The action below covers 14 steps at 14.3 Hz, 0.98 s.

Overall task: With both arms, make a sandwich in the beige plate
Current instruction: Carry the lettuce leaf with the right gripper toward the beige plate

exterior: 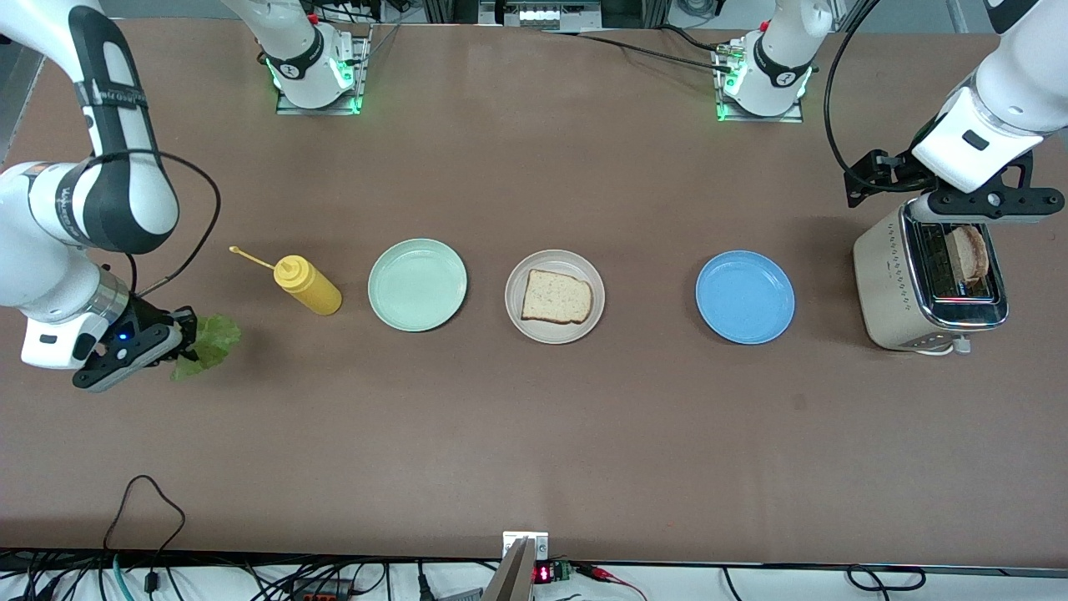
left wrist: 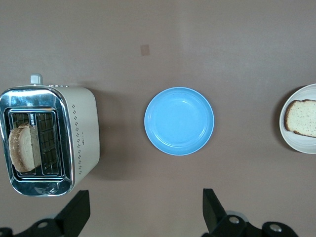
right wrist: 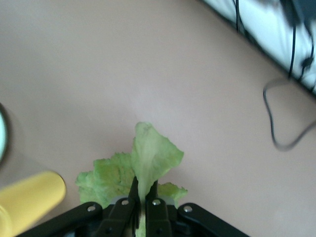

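One toast slice (exterior: 556, 296) lies on the beige plate (exterior: 526, 325) at the table's middle; plate (left wrist: 296, 143) and slice (left wrist: 302, 117) also show in the left wrist view. A second slice (exterior: 970, 253) stands in the toaster (exterior: 897, 288) at the left arm's end, seen too in the left wrist view (left wrist: 23, 148). My left gripper (left wrist: 143, 210) is open and empty over the toaster. My right gripper (exterior: 185, 331) is shut on the green lettuce leaf (exterior: 209, 344) at the right arm's end; in the right wrist view the gripper (right wrist: 143, 190) pinches the leaf (right wrist: 148, 160).
A yellow squeeze bottle (exterior: 307, 284) lies beside the lettuce. A pale mint-green plate (exterior: 417, 284) sits between the bottle and the beige plate. A bright blue plate (exterior: 745, 297) sits between the beige plate and the toaster, seen too in the left wrist view (left wrist: 179, 121).
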{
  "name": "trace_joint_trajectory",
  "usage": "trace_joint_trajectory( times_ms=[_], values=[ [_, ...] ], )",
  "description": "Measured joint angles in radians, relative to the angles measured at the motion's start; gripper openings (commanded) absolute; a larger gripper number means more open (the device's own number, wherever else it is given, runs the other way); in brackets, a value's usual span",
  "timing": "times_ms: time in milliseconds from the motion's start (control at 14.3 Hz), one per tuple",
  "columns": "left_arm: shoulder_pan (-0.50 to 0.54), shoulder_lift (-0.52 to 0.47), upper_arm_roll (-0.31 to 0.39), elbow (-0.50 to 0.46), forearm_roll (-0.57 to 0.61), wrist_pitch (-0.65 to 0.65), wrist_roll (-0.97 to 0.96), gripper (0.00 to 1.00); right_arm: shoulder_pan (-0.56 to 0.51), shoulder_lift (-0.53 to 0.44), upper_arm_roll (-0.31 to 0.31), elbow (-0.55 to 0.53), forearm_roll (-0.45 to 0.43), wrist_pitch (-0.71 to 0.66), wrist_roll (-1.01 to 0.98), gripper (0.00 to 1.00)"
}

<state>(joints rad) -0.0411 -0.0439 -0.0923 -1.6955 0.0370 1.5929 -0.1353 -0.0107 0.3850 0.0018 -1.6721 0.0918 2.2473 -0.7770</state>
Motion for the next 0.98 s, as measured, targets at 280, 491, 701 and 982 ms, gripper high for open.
trace_joint_trajectory(
  times_ms=[280, 491, 701, 982],
  values=[
    [0.0, 0.0, 0.0, 0.0, 0.0, 0.0, 0.0, 1.0, 0.111, -0.003, 0.019, 0.079, 0.002, -0.01, -0.002, 0.0],
    [0.0, 0.0, 0.0, 0.0, 0.0, 0.0, 0.0, 1.0, 0.201, -0.002, 0.022, 0.091, 0.056, -0.017, -0.002, 0.0],
    [0.0, 0.0, 0.0, 0.0, 0.0, 0.0, 0.0, 1.0, 0.286, 0.0, 0.024, 0.103, 0.136, -0.033, -0.002, 0.0],
    [0.0, 0.0, 0.0, 0.0, 0.0, 0.0, 0.0, 1.0, 0.392, 0.038, 0.025, 0.112, 0.258, -0.041, -0.002, 0.0]
  ],
)
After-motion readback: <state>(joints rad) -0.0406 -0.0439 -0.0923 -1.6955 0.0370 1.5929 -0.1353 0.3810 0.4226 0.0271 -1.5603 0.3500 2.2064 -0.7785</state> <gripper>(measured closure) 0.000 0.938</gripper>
